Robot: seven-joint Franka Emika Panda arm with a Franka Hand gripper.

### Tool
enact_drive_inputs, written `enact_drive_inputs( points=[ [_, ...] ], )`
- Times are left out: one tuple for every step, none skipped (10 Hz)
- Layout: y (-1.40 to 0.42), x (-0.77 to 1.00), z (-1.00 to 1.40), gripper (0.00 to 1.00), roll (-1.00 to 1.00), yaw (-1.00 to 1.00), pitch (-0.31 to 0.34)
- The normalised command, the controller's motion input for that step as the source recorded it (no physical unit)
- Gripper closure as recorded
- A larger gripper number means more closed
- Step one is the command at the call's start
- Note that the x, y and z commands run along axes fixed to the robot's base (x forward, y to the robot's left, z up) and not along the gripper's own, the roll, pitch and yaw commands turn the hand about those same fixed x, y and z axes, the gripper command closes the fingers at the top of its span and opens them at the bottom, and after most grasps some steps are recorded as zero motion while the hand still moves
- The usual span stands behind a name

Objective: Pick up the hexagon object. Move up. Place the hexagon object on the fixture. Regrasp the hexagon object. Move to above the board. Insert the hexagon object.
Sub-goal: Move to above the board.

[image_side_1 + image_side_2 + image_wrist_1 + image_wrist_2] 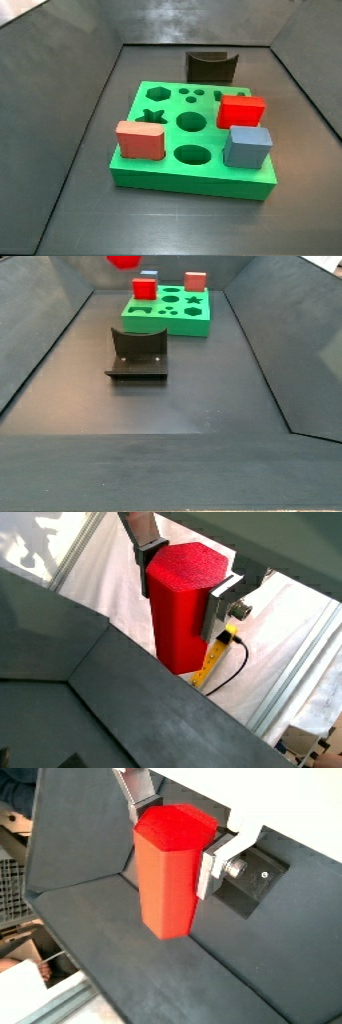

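In both wrist views the gripper (185, 574) has its jaws clamped on the hexagon object (181, 607), held tilted and clear of the floor. In a side view, only its lower end shows above the board (171, 316), with the fixture (138, 354) nearer the floor's middle.

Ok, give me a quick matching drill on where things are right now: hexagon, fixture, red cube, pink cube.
Things:
1. hexagon
2. fixture
3. red cube
4. pink cube

Places:
A. on the floor, nothing on it
B. between the fingers of the gripper, off the floor
C. on the board, by the star hole
D. on the board, next to the grey-blue cube

Pairs: 1-B, 2-A, 3-D, 4-C
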Motion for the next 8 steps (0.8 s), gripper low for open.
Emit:
enact_drive_inputs(
  points=[
    [-0.02, 0.01, 0.53, 1.0, -0.05, 0.11, 0.01],
    [-0.01, 0.0, 0.37, 1.0, -0.05, 0.09, 0.008],
    [-1.0, -0.67, 0.16, 1.0, -1.0, -0.02, -0.033],
    [-1.0, -0.67, 0.13, 1.0, -1.0, -0.02, -0.035],
    [-1.0, -0.72, 0.15, 1.0, -1.0, -0.02, -0.057],
    [-1.0, -0.74, 0.13, 1.0, -1.0, -0.02, -0.066],
    [-1.0, -0.78, 0.14, 1.0, -1.0, -0.02, -0.082],
    [-1.0, -0.8, 0.14, 1.0, -1.0, -0.01, -0.088]
  ],
)
